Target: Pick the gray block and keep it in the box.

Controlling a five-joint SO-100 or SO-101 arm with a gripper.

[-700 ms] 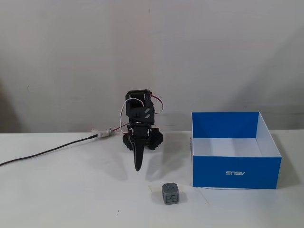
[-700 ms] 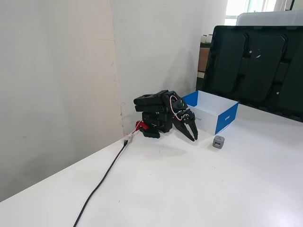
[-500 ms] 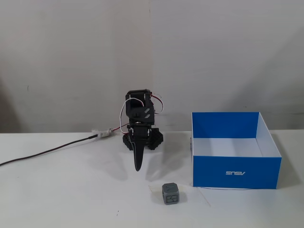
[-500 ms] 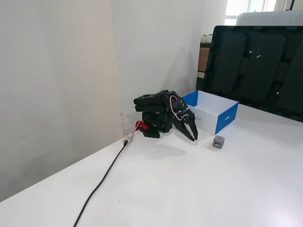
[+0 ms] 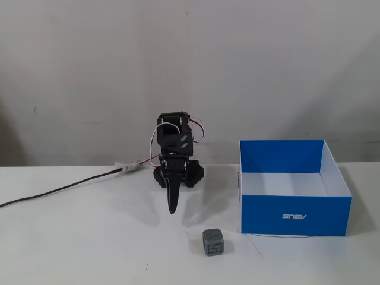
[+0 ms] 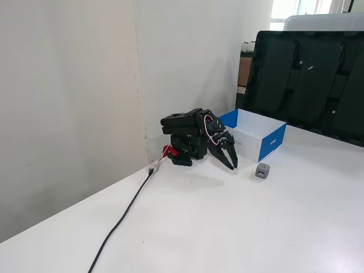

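The gray block (image 5: 213, 241) is a small dark-gray cube lying on the white table, just left of the box's front corner; it also shows in the other fixed view (image 6: 262, 170). The box (image 5: 295, 215) is a bright-blue tray, white inside and empty, standing to the right in a fixed view and behind the block in the other (image 6: 272, 145). My gripper (image 5: 173, 209) hangs tip-down from the folded arm, shut and empty, a short way left of and behind the block (image 6: 233, 166).
A black cable (image 5: 59, 190) runs from the arm's base across the table to the left edge, and toward the front in the other fixed view (image 6: 122, 219). A large dark screen (image 6: 307, 79) stands behind the box. A wall stands close behind the arm.
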